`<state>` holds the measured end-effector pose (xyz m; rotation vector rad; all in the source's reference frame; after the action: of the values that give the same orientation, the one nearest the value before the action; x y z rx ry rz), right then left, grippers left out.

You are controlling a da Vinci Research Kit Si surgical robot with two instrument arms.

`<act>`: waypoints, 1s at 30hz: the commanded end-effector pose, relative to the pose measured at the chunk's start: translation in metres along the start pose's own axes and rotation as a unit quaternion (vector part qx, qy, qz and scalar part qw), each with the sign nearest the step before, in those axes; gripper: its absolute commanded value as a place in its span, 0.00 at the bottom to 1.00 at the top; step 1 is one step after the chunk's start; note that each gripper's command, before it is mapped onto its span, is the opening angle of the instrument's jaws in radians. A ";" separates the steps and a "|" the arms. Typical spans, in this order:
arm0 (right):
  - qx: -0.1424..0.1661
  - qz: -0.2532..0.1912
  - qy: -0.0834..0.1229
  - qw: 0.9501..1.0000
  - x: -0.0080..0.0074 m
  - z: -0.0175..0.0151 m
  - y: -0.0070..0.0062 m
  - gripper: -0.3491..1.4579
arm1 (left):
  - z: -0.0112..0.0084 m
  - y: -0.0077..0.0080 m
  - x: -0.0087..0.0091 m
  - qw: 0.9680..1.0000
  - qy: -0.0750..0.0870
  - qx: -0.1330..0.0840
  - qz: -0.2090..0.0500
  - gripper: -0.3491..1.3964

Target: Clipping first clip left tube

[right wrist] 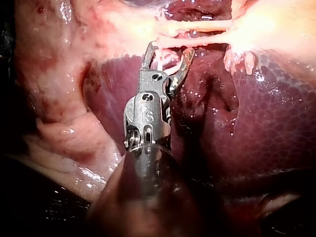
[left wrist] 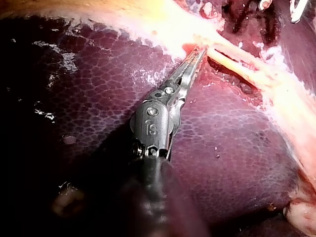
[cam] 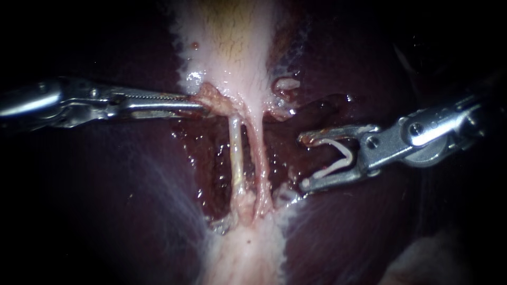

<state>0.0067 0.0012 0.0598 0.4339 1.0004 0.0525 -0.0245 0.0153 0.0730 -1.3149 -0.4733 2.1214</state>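
Two tubes run from the pale gallbladder down over the dark liver: the yellowish left tube and the pinker right tube. My left instrument is shut on a reddish tag of gallbladder tissue just above the left tube, which also shows in the left wrist view. My right instrument stands right of both tubes, clear of them. Its jaws are wide apart and hold a white V-shaped clip between them. In the right wrist view this instrument sits just short of the tubes.
A raw, wet red bed surrounds the tubes. A pale fatty band continues below where they join. A small pink tissue tag lies right of the gallbladder neck. Liver fills both sides.
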 end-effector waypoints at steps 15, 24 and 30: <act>0.000 0.000 0.000 1.000 0.0000 0.0000 0.0000 0.46 | -0.0052 -0.0005 0.0040 1.000 -0.001 -0.008 -0.011 0.00; 0.000 0.000 0.000 1.000 0.0000 0.0000 0.0000 0.46 | -0.0099 -0.0004 0.0075 1.000 0.021 0.003 -0.015 0.00; 0.000 0.000 0.000 1.000 0.0001 0.0001 0.0000 0.46 | -0.0108 -0.0001 0.0078 1.000 0.024 0.006 -0.017 0.00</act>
<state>0.0068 0.0011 0.0597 0.4340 1.0004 0.0523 -0.0174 0.0202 0.0629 -1.3386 -0.4591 2.0577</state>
